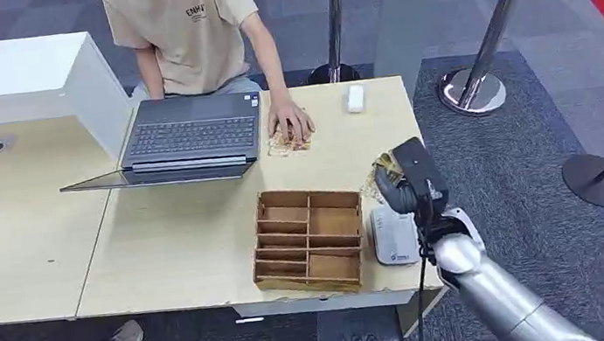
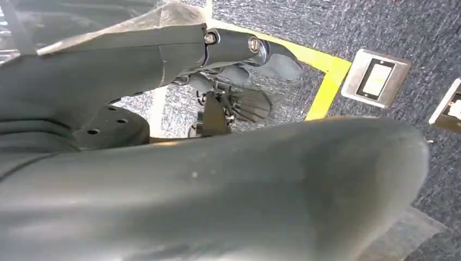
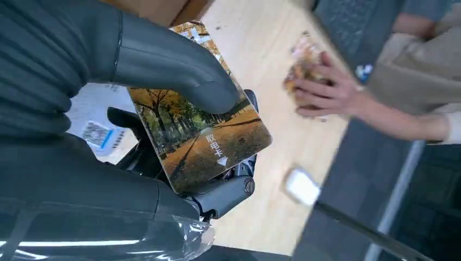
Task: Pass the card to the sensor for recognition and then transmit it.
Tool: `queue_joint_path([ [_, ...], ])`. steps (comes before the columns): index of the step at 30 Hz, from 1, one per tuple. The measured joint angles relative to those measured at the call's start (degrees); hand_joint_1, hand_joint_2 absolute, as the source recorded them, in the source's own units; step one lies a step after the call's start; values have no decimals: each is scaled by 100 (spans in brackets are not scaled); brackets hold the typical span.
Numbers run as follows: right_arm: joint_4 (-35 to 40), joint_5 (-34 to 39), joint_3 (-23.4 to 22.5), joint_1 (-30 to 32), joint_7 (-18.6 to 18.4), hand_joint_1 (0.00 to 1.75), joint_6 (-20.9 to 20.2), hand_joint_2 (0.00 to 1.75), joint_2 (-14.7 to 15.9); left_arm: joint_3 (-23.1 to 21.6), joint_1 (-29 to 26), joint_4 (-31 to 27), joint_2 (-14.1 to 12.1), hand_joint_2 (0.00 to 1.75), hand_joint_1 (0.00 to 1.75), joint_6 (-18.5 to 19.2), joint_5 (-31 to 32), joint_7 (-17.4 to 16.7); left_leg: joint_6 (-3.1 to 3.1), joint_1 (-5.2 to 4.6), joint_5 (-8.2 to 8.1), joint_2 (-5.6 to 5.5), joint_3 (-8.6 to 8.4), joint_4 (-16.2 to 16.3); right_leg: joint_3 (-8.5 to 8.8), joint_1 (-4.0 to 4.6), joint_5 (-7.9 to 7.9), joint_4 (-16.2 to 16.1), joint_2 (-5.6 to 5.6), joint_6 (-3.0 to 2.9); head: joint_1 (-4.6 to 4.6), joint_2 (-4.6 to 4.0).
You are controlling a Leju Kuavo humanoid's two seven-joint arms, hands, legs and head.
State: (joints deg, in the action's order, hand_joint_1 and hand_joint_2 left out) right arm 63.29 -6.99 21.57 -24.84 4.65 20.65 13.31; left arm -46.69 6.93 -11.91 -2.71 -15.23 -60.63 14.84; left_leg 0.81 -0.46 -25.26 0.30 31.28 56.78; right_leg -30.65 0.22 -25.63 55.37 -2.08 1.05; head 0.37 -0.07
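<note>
Silver arm, dark grey hands

The right arm (image 1: 510,302) is smooth silver metal, jointed near the wrist, with a thin black cable running down beside it. The right hand (image 1: 406,185) is dark grey with a ribbed cover (image 3: 32,60), a thick smooth thumb (image 3: 168,68), and clear film wrapped at its base. The left hand (image 2: 228,81) shows silver screws at the finger pivots.

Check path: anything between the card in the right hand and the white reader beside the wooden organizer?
Nothing visible. The right hand holds the card just beyond the white reader; only bare table lies between. The wooden organizer sits to one side, clear of the path.
</note>
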Motion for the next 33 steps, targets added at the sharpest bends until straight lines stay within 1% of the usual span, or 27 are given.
queue_joint_path([
  [5, 540, 72, -31, 7, 70, 175, -48, 175, 76, -2, 0, 0, 0, 0, 0, 4, 13, 9, 0, -1, 0, 0, 5, 0, -3, 0, 0, 0, -1, 0, 0, 0],
  [8, 898, 332, -35, -85, -2, 175, -286, 175, 166, -2, 6, 0, 0, 0, 0, 4, 48, -2, 0, -2, 0, 0, 8, 0, -6, -1, 1, 1, 0, 1, 0, 0],
  [12, 1135, 345, -13, -362, -105, 175, -472, 175, 232, -2, 25, 0, 0, 0, 0, 7, 107, -48, 0, -2, 1, 1, 8, 0, -7, -1, 1, 1, 0, 1, 0, 0],
  [16, 1209, 68, 46, -644, -179, 175, -529, 175, 265, -4, 44, 0, 0, 0, 0, 9, 151, -85, 0, -2, 1, 0, 10, 0, -7, -1, 1, 3, 0, 0, 0, 0],
  [20, 1172, -376, 210, -1022, -227, 175, -564, 175, 262, -7, 95, 0, 2, 0, 0, 17, 208, -116, 0, -1, 1, -1, 15, 0, -11, -1, 0, 4, -1, 0, 0, 0],
  [25, 1058, -638, 415, -1303, -232, 175, -529, 175, 208, -9, 138, 0, 7, 0, 0, 26, 243, -166, 0, -1, 1, -2, 20, 0, -16, -1, 0, 5, -1, 0, 0, 0],
  [27, 997, -875, 496, -1415, -212, 175, -454, 175, 175, -9, 146, -2, 9, 0, 0, 33, 271, -186, 0, -1, 1, -3, 24, 0, -17, 0, 0, 6, -1, 0, 2, 0],
  [29, 874, -1238, 612, -1552, -129, 175, -277, 175, 118, -13, 156, -2, 13, 0, 0, 35, 313, -212, 0, -1, 1, -2, 27, 0, -22, -1, 0, 7, -1, 0, 2, 0],
  [31, 658, -1717, 752, -1766, -87, 175, 82, 175, -9, -20, 205, -2, 26, 0, 0, 35, 372, -265, 0, -1, 1, -2, 30, 0, -25, -1, 1, 8, 0, 0, 0, 0],
  [33, 441, -2353, 859, -1983, -87, 175, 583, 175, -153, -20, 261, -11, 55, 0, 0, 33, 433, -304, 0, -1, 2, -6, 29, 0, -25, -1, 0, 8, -3, 0, 0, 0],
])
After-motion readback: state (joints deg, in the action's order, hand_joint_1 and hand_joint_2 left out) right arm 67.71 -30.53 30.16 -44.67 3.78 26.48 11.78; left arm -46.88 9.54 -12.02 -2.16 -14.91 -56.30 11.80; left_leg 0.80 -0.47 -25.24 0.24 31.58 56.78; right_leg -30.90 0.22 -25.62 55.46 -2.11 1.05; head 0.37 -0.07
